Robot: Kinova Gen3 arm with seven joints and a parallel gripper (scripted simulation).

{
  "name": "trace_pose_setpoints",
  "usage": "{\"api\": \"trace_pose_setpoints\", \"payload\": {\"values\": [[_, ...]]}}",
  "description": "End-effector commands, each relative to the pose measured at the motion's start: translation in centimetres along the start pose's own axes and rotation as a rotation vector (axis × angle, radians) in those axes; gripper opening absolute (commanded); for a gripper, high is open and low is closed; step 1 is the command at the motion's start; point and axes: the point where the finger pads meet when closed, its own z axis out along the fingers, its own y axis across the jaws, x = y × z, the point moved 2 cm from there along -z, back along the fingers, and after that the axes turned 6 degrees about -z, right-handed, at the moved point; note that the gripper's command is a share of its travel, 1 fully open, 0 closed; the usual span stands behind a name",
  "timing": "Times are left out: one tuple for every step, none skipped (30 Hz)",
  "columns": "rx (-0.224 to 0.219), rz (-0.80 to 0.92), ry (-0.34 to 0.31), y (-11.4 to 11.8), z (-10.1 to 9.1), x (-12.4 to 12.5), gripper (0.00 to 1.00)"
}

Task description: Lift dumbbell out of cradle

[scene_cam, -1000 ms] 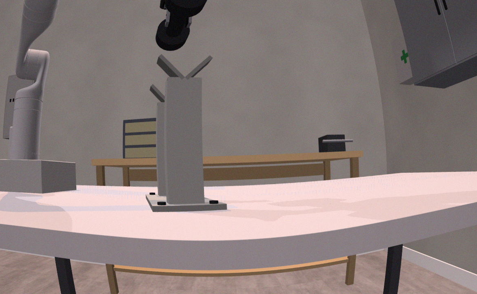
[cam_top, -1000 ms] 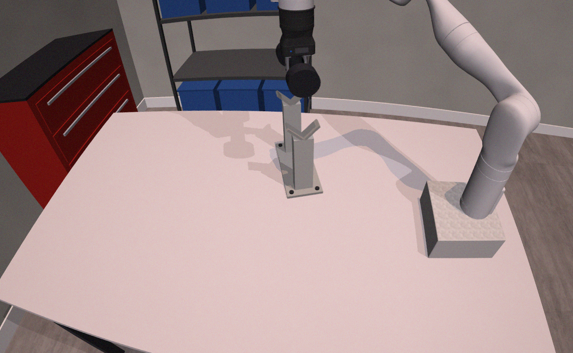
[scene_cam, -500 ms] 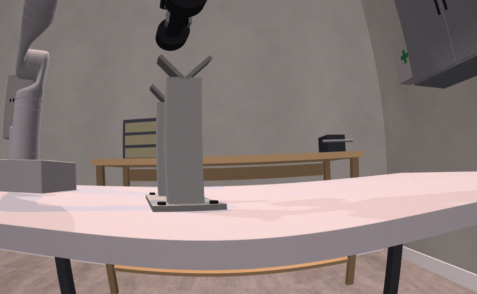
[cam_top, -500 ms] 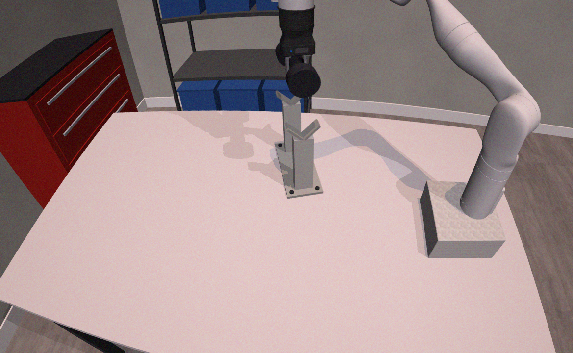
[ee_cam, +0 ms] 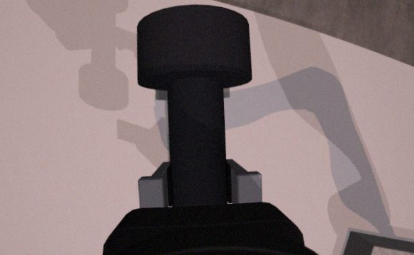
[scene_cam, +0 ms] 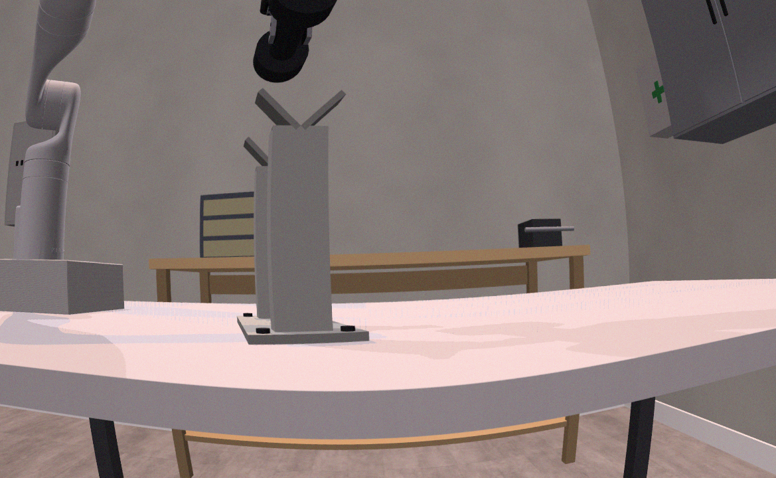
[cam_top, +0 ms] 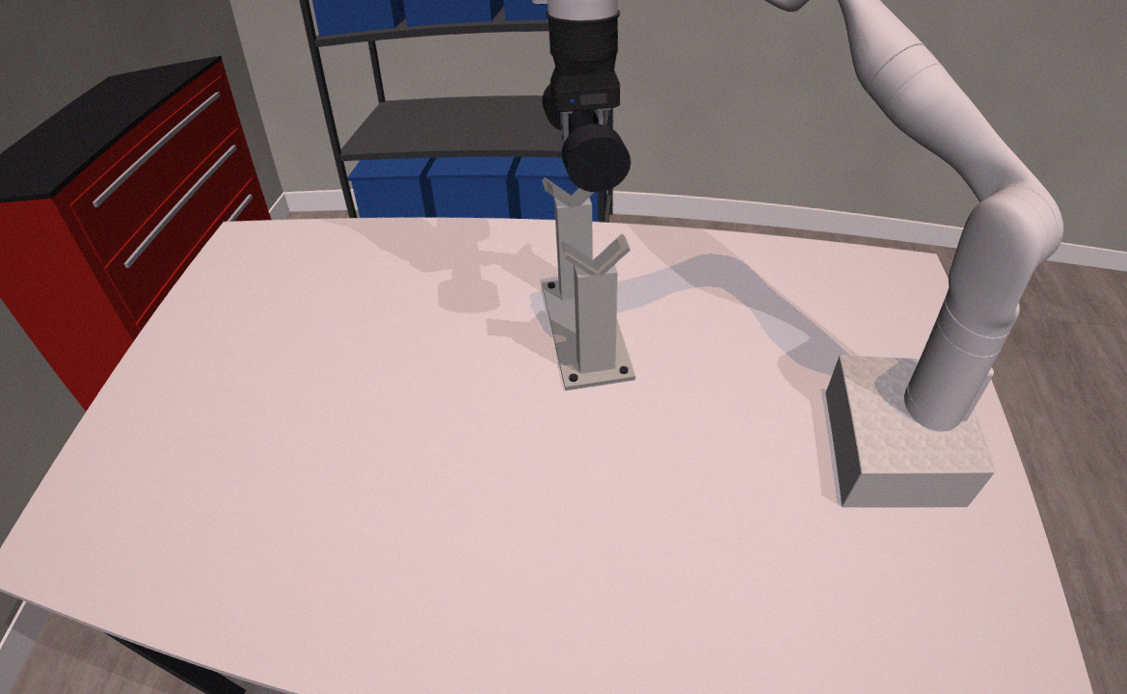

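Observation:
The black dumbbell (cam_top: 596, 156) hangs in the air above the grey cradle (cam_top: 586, 293), clear of both V-shaped forks. It also shows in the exterior view (scene_cam: 281, 56), a little above the near fork (scene_cam: 299, 109). In the wrist view the dumbbell's handle (ee_cam: 197, 142) runs up to one head (ee_cam: 194, 46), with the cradle's forks partly hidden beneath it. My gripper (cam_top: 586, 116) points down and is shut on the handle from two sides. The arm touches nothing else.
The arm's grey base block (cam_top: 908, 440) stands at the table's right side. A red drawer cabinet (cam_top: 110, 198) and a shelf with blue bins (cam_top: 446, 185) stand behind the table. A wooden table (scene_cam: 378, 264) stands across the room.

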Motion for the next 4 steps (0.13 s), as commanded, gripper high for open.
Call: {"api": "trace_pose_setpoints", "payload": {"values": [[0.001, 0.000, 0.002, -0.01, -0.11, -0.01, 0.00], [0.001, 0.000, 0.002, -0.01, -0.11, -0.01, 0.00], [0.001, 0.000, 0.002, -0.01, -0.11, -0.01, 0.00], [0.001, 0.000, 0.002, -0.01, -0.11, -0.01, 0.00]]}}
